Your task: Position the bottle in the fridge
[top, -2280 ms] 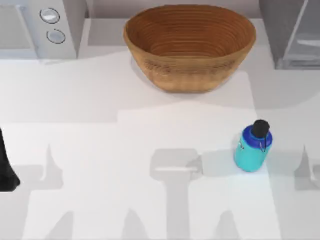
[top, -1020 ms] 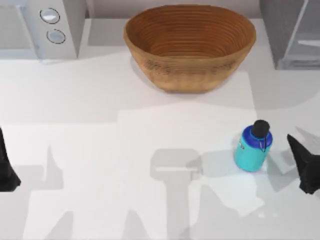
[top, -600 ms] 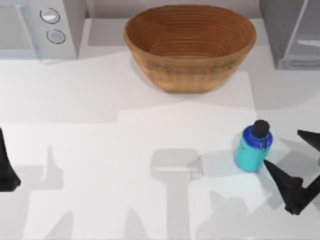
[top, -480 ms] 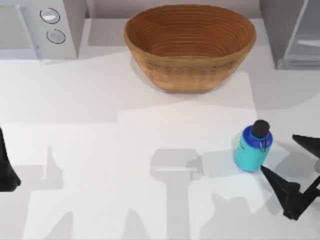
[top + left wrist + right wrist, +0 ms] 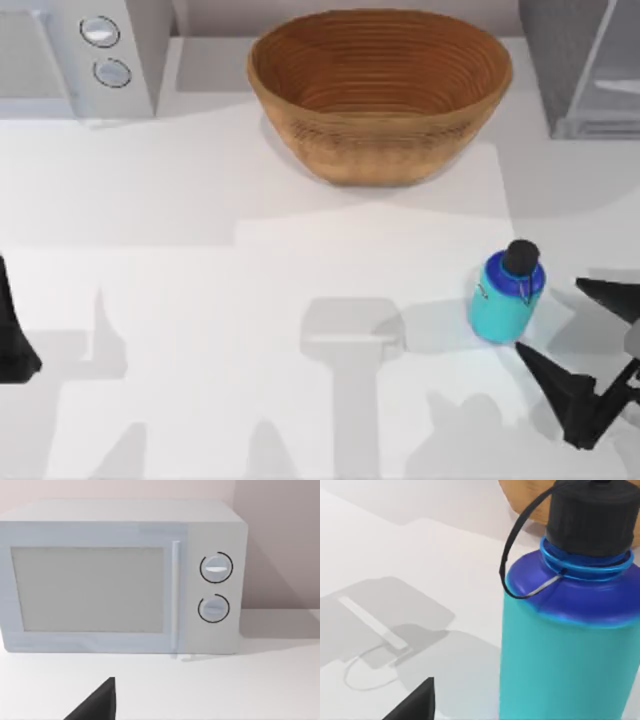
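The counter (image 5: 200, 200) carries everything, pale and broad; at its far right corner stands the fridge (image 5: 580, 65), dark grey with its pale door panel, the place the bottle is meant to end up; at the far left sits the microwave (image 5: 75, 55) with its two dials, and between them the woven bowl (image 5: 380, 90), neither wanted for this job. The bottle (image 5: 507, 295) stands upright on the right side of the counter, well apart from the fridge and nearer the front edge, so it has yet to be picked up. The right pincer (image 5: 575, 335) sits just beside the bottle on its right, spread wide, one finger (image 5: 610, 295) level with the bottle's shoulder and the other nearer the front edge; it holds nothing and does not appear to touch the bottle; I judge it is lined up to slide around the body, and the right wrist view, with the bottle looming close, fits that. The left pincer (image 5: 15, 335) is parked at the counter's left edge; whether it is open I cannot tell.
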